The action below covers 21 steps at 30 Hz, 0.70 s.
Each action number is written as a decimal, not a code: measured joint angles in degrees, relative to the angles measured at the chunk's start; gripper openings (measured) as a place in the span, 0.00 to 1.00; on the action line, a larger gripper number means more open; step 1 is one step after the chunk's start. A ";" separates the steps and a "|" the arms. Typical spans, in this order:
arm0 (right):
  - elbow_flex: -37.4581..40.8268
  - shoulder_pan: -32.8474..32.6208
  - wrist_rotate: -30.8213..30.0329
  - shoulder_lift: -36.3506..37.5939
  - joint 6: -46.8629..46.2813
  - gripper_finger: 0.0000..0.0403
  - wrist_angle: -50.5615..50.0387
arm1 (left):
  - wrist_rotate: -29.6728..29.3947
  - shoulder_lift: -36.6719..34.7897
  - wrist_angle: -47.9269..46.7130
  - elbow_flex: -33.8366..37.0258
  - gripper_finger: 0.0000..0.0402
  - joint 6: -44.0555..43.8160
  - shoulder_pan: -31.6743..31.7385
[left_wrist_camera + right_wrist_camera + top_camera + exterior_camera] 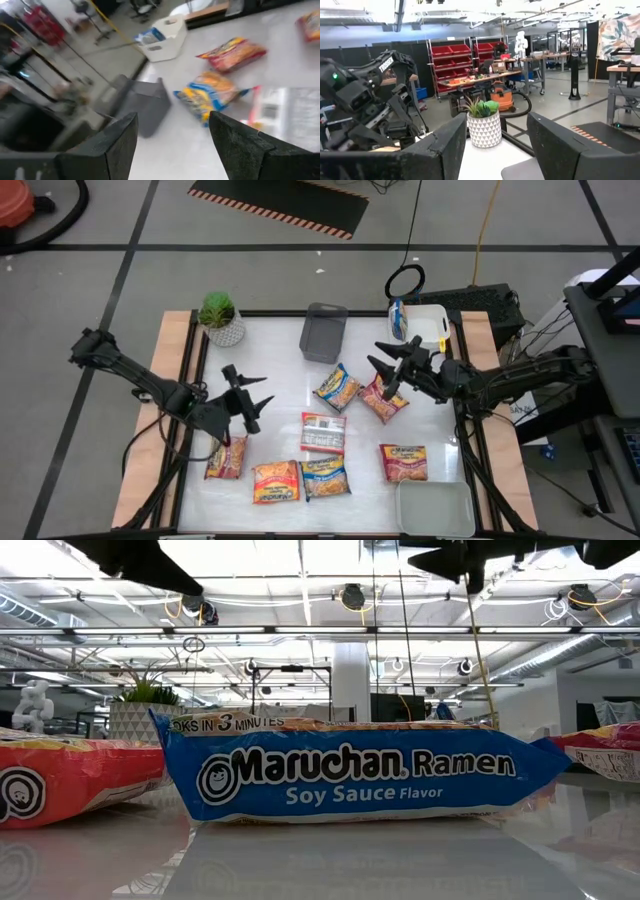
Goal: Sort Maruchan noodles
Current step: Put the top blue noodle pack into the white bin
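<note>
Several Maruchan packets lie flat on the white table: a blue-and-yellow one [338,387], a red one [384,398], a white-and-red one [323,432], a red one [403,462], a blue one [325,477], an orange one [276,481] and one at the left [227,457]. Another blue packet [398,320] stands in the white tray [432,330]. My left gripper [265,390] hovers open over the table's left part, pointing right. My right gripper [378,368] hovers open above the red packet, pointing left. The low view shows the blue Soy Sauce packet [350,775] up close.
A grey tray [323,332] sits at the far edge, with a potted green plant [220,318] to its left. A pale tray [435,508] sits at the near right corner. Bare table lies between the plant and the left gripper. Wooden rails border both sides.
</note>
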State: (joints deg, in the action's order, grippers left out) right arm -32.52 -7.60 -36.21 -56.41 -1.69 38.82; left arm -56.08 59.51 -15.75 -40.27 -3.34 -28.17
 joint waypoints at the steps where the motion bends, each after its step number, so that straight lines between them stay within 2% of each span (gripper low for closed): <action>1: -0.02 0.02 0.00 0.01 0.27 0.50 0.19 | -2.01 0.51 0.41 0.00 0.62 0.92 0.00; 4: -0.02 -0.02 -1.45 -0.01 0.68 0.50 -0.38 | -5.94 1.78 2.51 0.00 0.62 2.95 0.05; 9: -0.04 -0.12 -1.64 -0.08 -0.49 0.50 -3.17 | -3.65 4.39 6.08 0.00 0.62 3.66 1.25; 13: -1.89 -1.94 -4.49 -0.28 -3.98 0.50 -7.65 | 7.32 6.53 8.20 -0.02 0.62 3.25 3.75; 17: -9.07 -4.84 -9.64 -2.25 -9.02 0.50 -21.48 | 18.93 9.08 8.78 -0.02 0.62 1.98 6.62; 21: -15.94 -7.45 -10.26 -6.75 -10.86 0.50 -29.58 | 22.77 11.84 8.54 0.00 0.62 1.83 8.81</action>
State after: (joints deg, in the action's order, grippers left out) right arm -48.46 -15.04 -46.47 -63.16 -12.55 9.23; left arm -33.31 71.35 -7.21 -40.27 -1.51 -19.36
